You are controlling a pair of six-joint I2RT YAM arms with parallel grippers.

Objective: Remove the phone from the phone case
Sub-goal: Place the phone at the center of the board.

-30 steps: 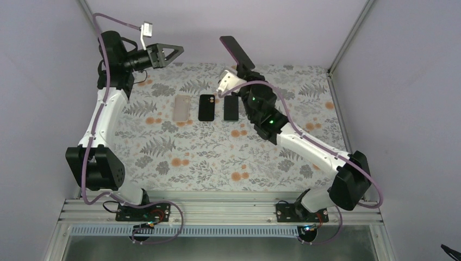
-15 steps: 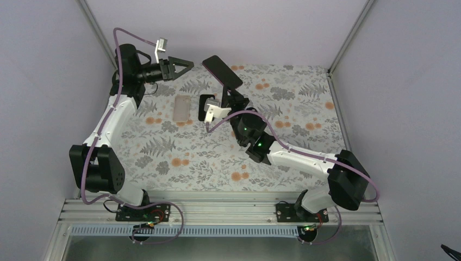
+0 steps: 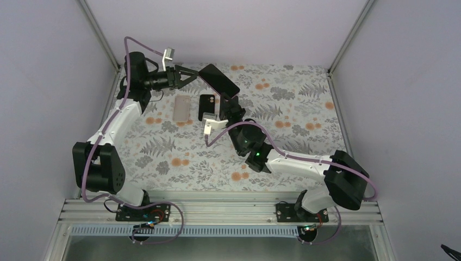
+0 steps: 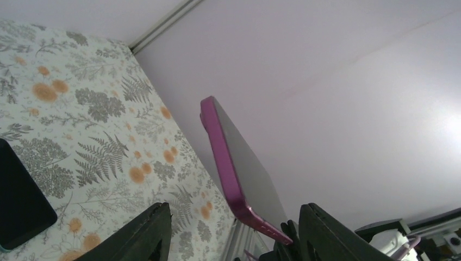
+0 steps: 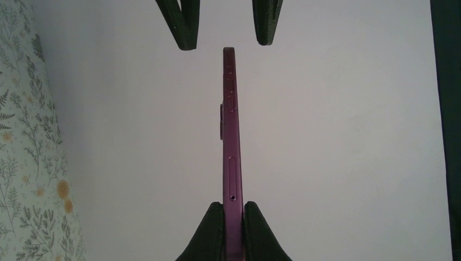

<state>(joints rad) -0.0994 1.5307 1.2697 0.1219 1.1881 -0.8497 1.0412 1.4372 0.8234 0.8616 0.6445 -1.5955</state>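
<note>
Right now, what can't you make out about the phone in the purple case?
- Right wrist: cased phone is edge-on, faces unseen; lower end cut off by the frame bottom below the right gripper.
- Top external: too small to tell if the left gripper touches it.

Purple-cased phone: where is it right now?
Top view, rear centre: the purple-cased phone is held above the table in the right gripper, its free end just short of the open left gripper.
</note>
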